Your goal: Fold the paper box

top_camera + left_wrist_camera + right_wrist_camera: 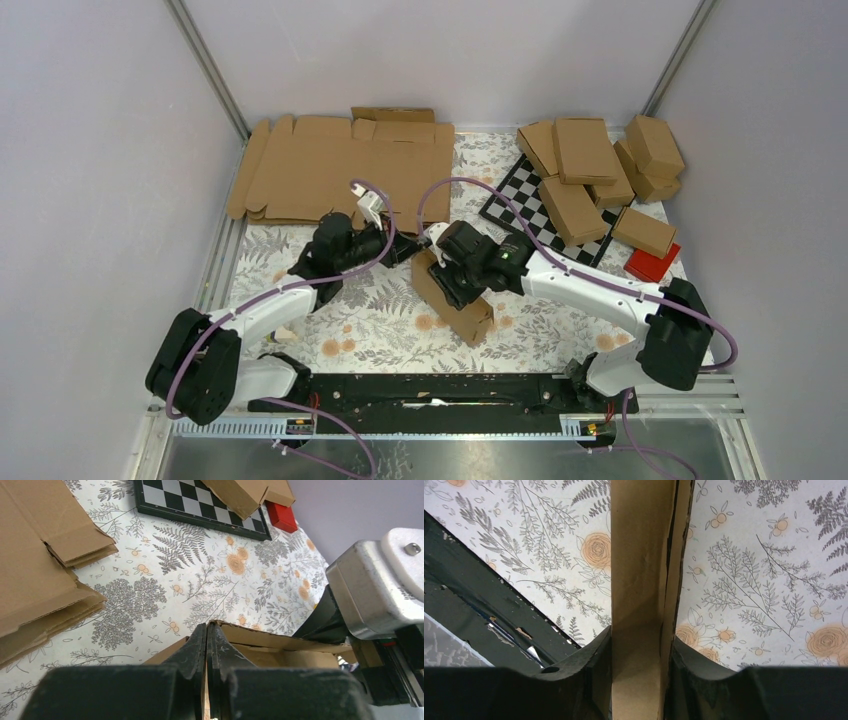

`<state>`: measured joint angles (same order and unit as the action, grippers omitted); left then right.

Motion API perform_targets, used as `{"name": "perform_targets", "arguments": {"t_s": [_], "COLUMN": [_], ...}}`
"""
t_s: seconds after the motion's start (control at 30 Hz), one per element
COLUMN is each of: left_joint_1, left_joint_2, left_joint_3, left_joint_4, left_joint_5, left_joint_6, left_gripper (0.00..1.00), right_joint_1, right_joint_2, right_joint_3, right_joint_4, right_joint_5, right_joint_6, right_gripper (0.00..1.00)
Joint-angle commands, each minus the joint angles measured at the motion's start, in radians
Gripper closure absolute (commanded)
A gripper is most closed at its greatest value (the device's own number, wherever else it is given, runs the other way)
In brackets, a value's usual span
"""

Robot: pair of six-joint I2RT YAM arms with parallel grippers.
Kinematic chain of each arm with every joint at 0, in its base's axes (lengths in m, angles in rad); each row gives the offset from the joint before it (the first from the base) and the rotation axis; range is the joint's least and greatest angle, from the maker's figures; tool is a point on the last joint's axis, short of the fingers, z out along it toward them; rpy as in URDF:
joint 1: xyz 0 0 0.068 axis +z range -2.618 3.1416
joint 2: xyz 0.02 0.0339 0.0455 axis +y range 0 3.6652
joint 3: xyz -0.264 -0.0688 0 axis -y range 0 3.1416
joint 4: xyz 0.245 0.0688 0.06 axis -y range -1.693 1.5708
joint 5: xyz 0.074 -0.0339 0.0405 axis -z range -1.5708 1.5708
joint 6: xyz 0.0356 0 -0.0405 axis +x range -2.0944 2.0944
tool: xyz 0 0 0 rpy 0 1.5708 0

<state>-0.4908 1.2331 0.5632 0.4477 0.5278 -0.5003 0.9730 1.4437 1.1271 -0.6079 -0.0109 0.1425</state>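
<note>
Left arm reaches toward 1 o'clock, left tool [207, 630] squeezed tight together. Right arm reaches toward 10 o'clock, right tool [639, 637] pinching the paper box [460, 305].

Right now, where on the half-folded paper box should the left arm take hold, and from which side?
Probably the thin flap edge at the paper box's open end, approached end-on from the left gripper's side. That edge stands free and looks thin enough to pinch. The right gripper clamps the box's long sides mid-body, so that span is taken.
</note>
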Motion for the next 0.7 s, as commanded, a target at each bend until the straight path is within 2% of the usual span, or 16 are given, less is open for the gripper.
{"name": "perform_targets", "arguments": {"t_s": [0.0, 0.07, 0.13, 0.2, 0.3, 0.4, 0.47, 0.57, 0.67], "left_joint_1": [-0.042, -0.060, -0.073, -0.082, -0.084, -0.087, -0.089, -0.093, -0.096], "left_joint_2": [-0.030, -0.051, -0.069, -0.072, -0.062, -0.063, -0.072, -0.081, -0.092], "left_joint_3": [0.052, 0.042, 0.024, 0.008, -0.008, -0.013, -0.017, -0.030, -0.065], "left_joint_4": [-0.029, -0.037, -0.036, -0.030, -0.016, -0.013, -0.008, -0.001, 0.029], "left_joint_5": [-0.068, -0.125, -0.170, -0.194, -0.206, -0.204, -0.207, -0.212, -0.222], "left_joint_6": [0.067, 0.085, 0.102, 0.115, 0.120, 0.119, 0.118, 0.119, 0.117], "left_gripper": [1.00, 1.00, 1.00, 1.00, 1.00, 1.00, 1.00, 1.00, 1.00], "right_joint_1": [0.009, 0.009, 0.009, 0.009, 0.009, 0.009, 0.009, 0.009, 0.009], "right_joint_2": [0.031, 0.039, 0.042, 0.050, 0.063, 0.064, 0.060, 0.061, 0.061], "right_joint_3": [0.072, 0.084, 0.088, 0.094, 0.093, 0.082, 0.078, 0.073, 0.073], "right_joint_4": [-0.048, -0.052, -0.051, -0.051, -0.051, -0.051, -0.050, -0.047, -0.046], "right_joint_5": [0.063, 0.088, 0.100, 0.103, 0.112, 0.126, 0.122, 0.106, 0.114], "right_joint_6": [-0.014, -0.008, -0.004, 0.000, 0.011, 0.021, 0.022, 0.021, 0.027], "right_gripper": [0.51, 0.42, 0.40, 0.41, 0.50, 0.55, 0.53, 0.44, 0.47]}}
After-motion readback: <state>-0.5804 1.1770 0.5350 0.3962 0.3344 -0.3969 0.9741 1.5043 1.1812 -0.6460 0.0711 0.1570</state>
